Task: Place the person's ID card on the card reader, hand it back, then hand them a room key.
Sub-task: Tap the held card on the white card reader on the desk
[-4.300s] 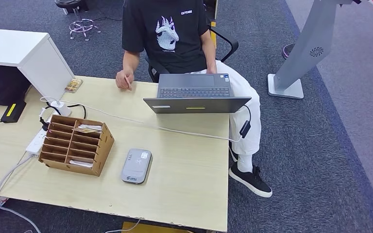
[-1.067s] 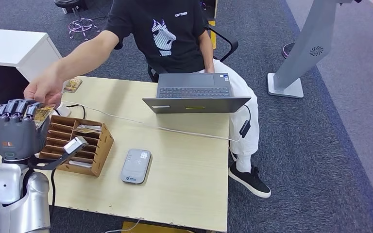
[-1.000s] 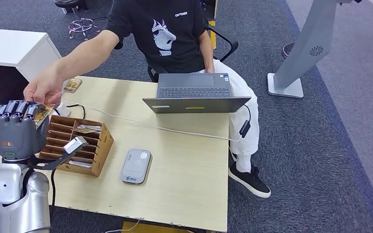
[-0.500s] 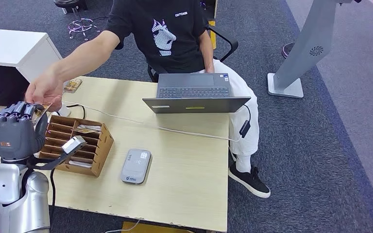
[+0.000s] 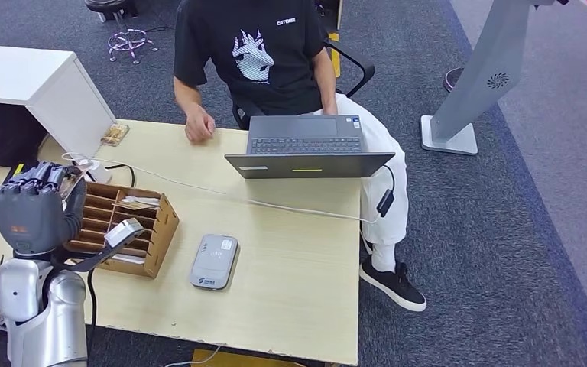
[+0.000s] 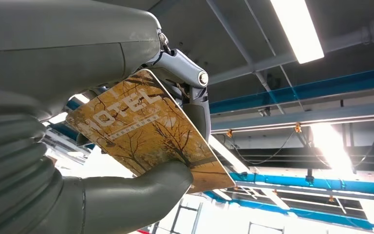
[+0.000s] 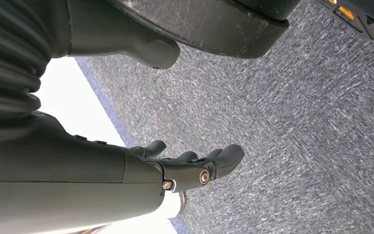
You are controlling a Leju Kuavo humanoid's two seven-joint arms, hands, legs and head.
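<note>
The left hand [image 5: 37, 206] is raised above the near left of the table [image 5: 290, 283], its fingers [image 6: 195, 105] and thumb pinching the card [image 6: 146, 129], an autumn-printed card with "HOTEL" on it, held upright over the corner of the cardboard rack [image 5: 122, 225]; the right hand [image 7: 195, 170] hangs over carpet with fingers loosely apart and nothing in them; so the step in hand looks like the first, carrying the person's card to the reader [image 5: 215, 261], which lies flat just right of the rack, nearer the table's front edge; the next move calls for swinging the hand right and down past the rack, turning the card flat and laying it on the reader's top without letting it slip from the pinch; further off the laptop [image 5: 308, 149] sits at the far edge, and the person [image 5: 260, 53] sits behind it; against the frame half a second ago, the person's arm, then stretched to the robot's fingertips with the card between them, is now drawn back, the person's hand [image 5: 198, 128] resting on the far edge beside the laptop, and the robot alone has the card.
</note>
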